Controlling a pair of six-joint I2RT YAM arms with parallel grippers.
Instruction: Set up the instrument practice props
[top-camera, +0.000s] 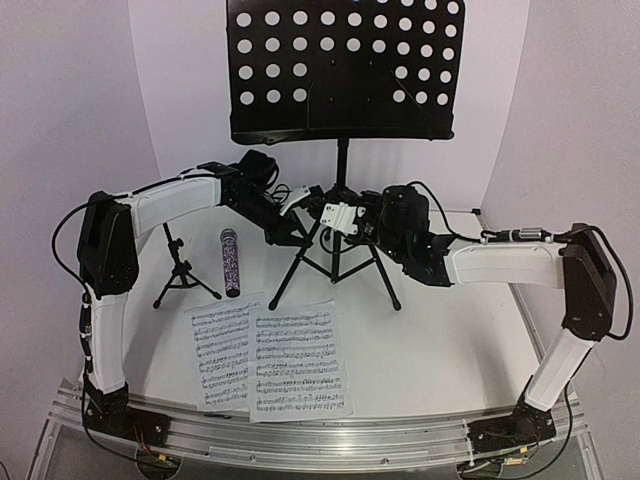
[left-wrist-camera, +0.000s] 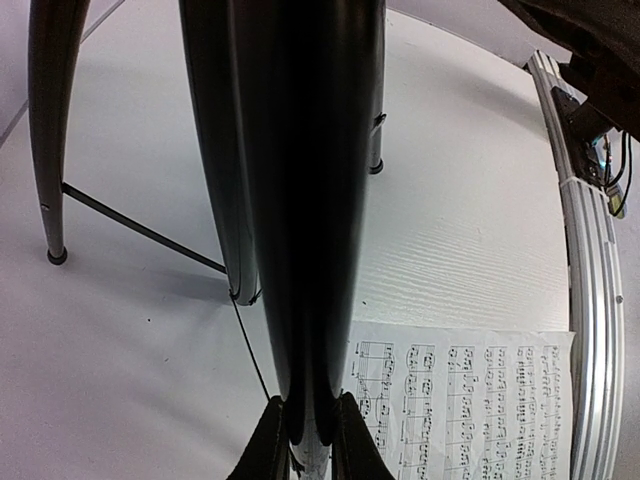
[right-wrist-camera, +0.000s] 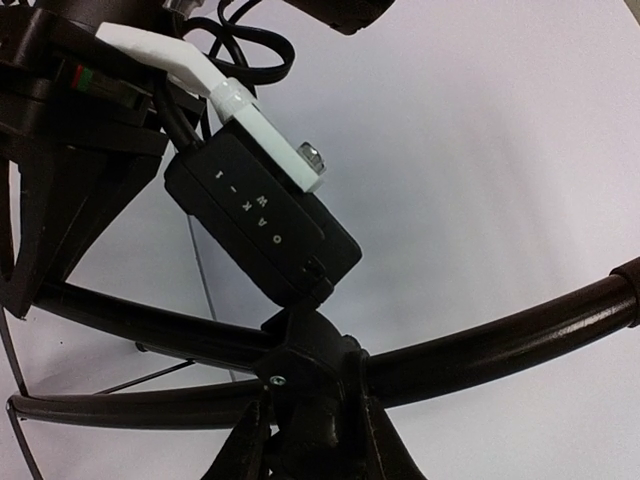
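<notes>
Two white music sheets lie side by side on the table at lower centre of your overhead view, the left sheet just overlapped by the right sheet. Above them at left, one glittery microphone lies flat beside one small mic stand, which stands upright. At centre stands the one music stand. Your left jaws are closed on a leg; your right jaws clamp its tripod hub. Its perforated desk fills the upper frame.
</notes>
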